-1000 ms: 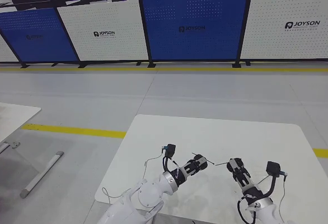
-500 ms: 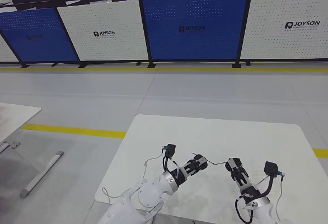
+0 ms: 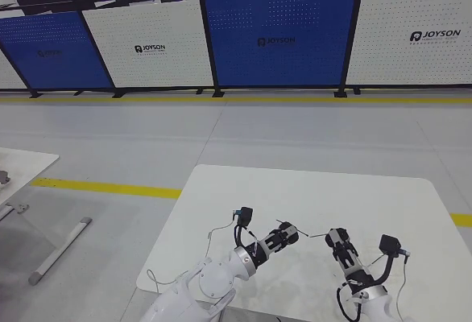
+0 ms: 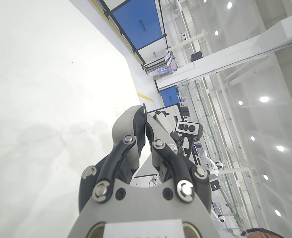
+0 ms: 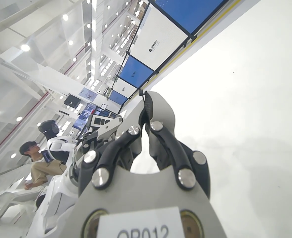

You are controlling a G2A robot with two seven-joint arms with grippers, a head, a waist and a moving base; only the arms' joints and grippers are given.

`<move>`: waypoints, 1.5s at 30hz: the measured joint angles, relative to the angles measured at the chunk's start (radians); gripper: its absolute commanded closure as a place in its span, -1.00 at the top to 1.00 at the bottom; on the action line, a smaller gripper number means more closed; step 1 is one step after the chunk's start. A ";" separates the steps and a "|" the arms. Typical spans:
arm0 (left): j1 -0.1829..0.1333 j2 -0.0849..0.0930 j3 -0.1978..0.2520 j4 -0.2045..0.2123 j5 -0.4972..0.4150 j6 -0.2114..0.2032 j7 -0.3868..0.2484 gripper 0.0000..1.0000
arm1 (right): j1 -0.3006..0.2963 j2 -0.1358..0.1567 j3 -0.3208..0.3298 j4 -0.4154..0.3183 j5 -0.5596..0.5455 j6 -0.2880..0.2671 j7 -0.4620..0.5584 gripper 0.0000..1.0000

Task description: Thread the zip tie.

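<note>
Two zip ties are being pinched: the left end effector point(image 3: 291, 233), fingers pressed together, is gripping one, and the right end effector point(image 3: 335, 236), likewise clamped, is gripping the other. The thin black straps are nearly meeting in the short gap between them over the white bench point(image 3: 316, 189), toward the 6 o'clock edge.

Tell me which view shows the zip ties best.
Top view: the zip ties read as two thin dark lines nearly meeting between the left gripper and the right gripper, above the table. In each wrist view, a small black stub of one pokes past the shut fingers.
</note>
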 measured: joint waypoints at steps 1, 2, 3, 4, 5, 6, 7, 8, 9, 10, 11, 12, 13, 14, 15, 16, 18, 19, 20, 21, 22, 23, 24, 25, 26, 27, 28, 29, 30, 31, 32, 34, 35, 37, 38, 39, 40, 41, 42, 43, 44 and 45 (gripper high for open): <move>0.000 0.000 0.001 0.000 0.008 0.000 0.001 -1.00 | 0.000 0.000 0.000 0.000 0.000 0.000 0.000 -1.00; 0.000 0.000 0.002 -0.001 0.025 0.001 0.008 -1.00 | 0.000 0.000 0.000 0.000 0.000 -0.001 0.000 -1.00; 0.001 0.000 0.003 -0.002 0.038 0.003 0.015 -1.00 | 0.000 0.000 0.000 0.000 0.001 -0.001 0.000 -1.00; 0.002 0.000 0.004 -0.003 0.049 0.004 0.021 -1.00 | 0.000 0.000 0.000 0.000 0.001 -0.001 0.000 -1.00; 0.003 0.000 0.004 -0.005 0.064 0.006 0.028 -1.00 | 0.000 0.000 0.000 0.000 0.001 -0.001 0.000 -1.00; 0.003 0.000 0.004 -0.007 0.079 0.008 0.036 -1.00 | 0.000 0.000 0.000 0.000 0.001 -0.001 0.000 -1.00; 0.005 0.000 0.004 -0.009 0.096 0.007 0.049 -1.00 | 0.000 0.000 0.000 0.000 0.001 -0.001 0.000 -1.00; 0.008 -0.001 0.004 -0.014 0.114 0.000 0.071 -1.00 | 0.000 0.000 0.000 0.000 0.001 -0.001 0.000 -1.00; 0.010 -0.001 0.005 -0.016 0.120 -0.006 0.081 -1.00 | 0.000 0.000 0.000 0.000 0.001 -0.001 0.000 -1.00; 0.011 -0.002 0.005 -0.017 0.122 -0.008 0.085 -1.00 | 0.000 0.000 0.000 0.000 0.001 -0.001 0.000 -1.00; 0.011 -0.002 0.005 -0.017 0.122 -0.008 0.086 -1.00 | 0.000 0.000 0.000 0.000 0.001 -0.001 0.000 -1.00; 0.011 -0.002 0.005 -0.017 0.121 -0.008 0.085 -1.00 | 0.000 0.000 0.000 0.000 0.001 -0.001 0.000 -1.00; 0.011 -0.002 0.005 -0.016 0.121 -0.008 0.085 -1.00 | 0.000 0.000 0.000 0.000 0.001 -0.001 0.000 -1.00; 0.011 -0.002 0.005 -0.016 0.120 -0.008 0.084 -1.00 | 0.000 0.000 0.000 0.000 0.001 -0.001 0.000 -1.00; 0.011 -0.002 0.005 -0.016 0.120 -0.008 0.084 -1.00 | 0.000 0.000 0.000 0.000 0.001 -0.001 0.000 -1.00; 0.011 -0.002 0.005 -0.016 0.120 -0.008 0.084 -1.00 | 0.000 0.000 0.000 0.000 0.001 -0.001 0.000 -1.00; 0.011 -0.001 0.005 -0.016 0.120 -0.008 0.084 -1.00 | 0.000 0.000 0.000 0.000 0.001 -0.001 0.000 -1.00; 0.011 -0.002 0.005 -0.016 0.121 -0.007 0.085 -1.00 | 0.000 0.000 0.000 0.000 0.001 -0.001 0.000 -1.00; 0.010 -0.002 0.005 -0.014 0.128 -0.002 0.088 -1.00 | 0.000 0.000 0.000 0.000 0.001 -0.001 0.000 -1.00; 0.009 -0.002 0.006 -0.011 0.144 0.004 0.095 -1.00 | 0.000 0.000 0.000 0.000 0.001 -0.001 0.000 -1.00; 0.007 -0.002 0.009 -0.007 0.171 0.012 0.104 -1.00 | 0.000 0.000 0.000 0.000 0.001 -0.001 0.000 -1.00; 0.006 -0.003 0.016 -0.002 0.209 0.021 0.117 -1.00 | 0.000 0.000 0.000 0.000 0.001 -0.001 0.000 -1.00; 0.007 -0.004 0.021 0.000 0.227 0.022 0.125 -1.00 | 0.000 0.000 0.000 0.000 0.001 -0.001 0.000 -1.00; 0.008 -0.006 0.025 0.000 0.227 0.017 0.129 -1.00 | 0.000 0.000 0.000 0.000 0.001 -0.001 0.000 -1.00; 0.009 -0.007 0.027 0.000 0.211 0.013 0.130 -1.00 | 0.000 0.000 0.000 0.000 0.001 -0.001 0.000 -1.00; 0.009 -0.007 0.027 0.000 0.202 0.012 0.129 -1.00 | 0.000 0.000 0.000 0.000 0.001 -0.001 0.000 -1.00; 0.009 -0.007 0.027 0.000 0.199 0.011 0.129 -1.00 | 0.000 0.000 0.000 0.000 0.001 -0.001 0.000 -1.00; 0.009 -0.007 0.026 0.000 0.198 0.011 0.128 -1.00 | 0.000 0.000 0.000 0.000 0.001 -0.001 0.000 -1.00; 0.009 -0.007 0.026 -0.001 0.199 0.012 0.128 -1.00 | 0.000 0.000 0.000 0.000 0.001 -0.001 0.000 -1.00; 0.009 -0.007 0.026 -0.001 0.199 0.012 0.128 -1.00 | 0.000 0.000 0.000 0.000 0.001 -0.001 0.000 -1.00; 0.009 -0.007 0.026 -0.001 0.199 0.012 0.128 -1.00 | 0.000 0.000 0.000 0.000 0.001 -0.001 0.000 -1.00; 0.009 -0.007 0.026 -0.001 0.200 0.012 0.128 -1.00 | 0.000 0.000 0.000 0.000 0.001 -0.001 0.000 -1.00; 0.009 -0.007 0.026 -0.001 0.200 0.012 0.128 -1.00 | 0.000 -0.001 0.000 0.000 0.003 -0.005 0.005 -1.00; 0.009 -0.007 0.026 -0.001 0.200 0.012 0.128 -1.00 | 0.004 -0.002 0.003 0.007 0.008 -0.014 0.012 -1.00; 0.009 -0.007 0.026 -0.001 0.200 0.012 0.128 -1.00 | 0.008 -0.004 0.004 0.013 0.008 -0.018 0.010 -1.00; 0.009 -0.007 0.026 -0.001 0.200 0.012 0.128 -1.00 | 0.011 -0.005 0.004 0.017 0.008 -0.023 0.008 -1.00; 0.009 -0.007 0.026 -0.001 0.200 0.012 0.128 -1.00 | 0.015 -0.007 0.003 0.022 0.009 -0.028 0.005 -1.00; 0.009 -0.007 0.026 -0.001 0.200 0.012 0.128 -1.00 | 0.020 -0.009 0.001 0.029 0.005 -0.035 -0.001 -1.00; 0.009 -0.007 0.026 -0.001 0.200 0.012 0.128 -1.00 | 0.023 -0.010 0.000 0.034 -0.003 -0.037 -0.007 -1.00; 0.009 -0.007 0.026 -0.001 0.200 0.012 0.128 -1.00 | 0.026 -0.012 -0.003 0.039 -0.013 -0.038 -0.014 -1.00; 0.009 -0.007 0.026 -0.001 0.200 0.012 0.128 -1.00 | 0.029 -0.014 -0.009 0.044 -0.025 -0.042 -0.020 -1.00; 0.009 -0.007 0.026 -0.001 0.200 0.012 0.128 -1.00 | 0.030 -0.015 -0.011 0.045 -0.030 -0.044 -0.020 -1.00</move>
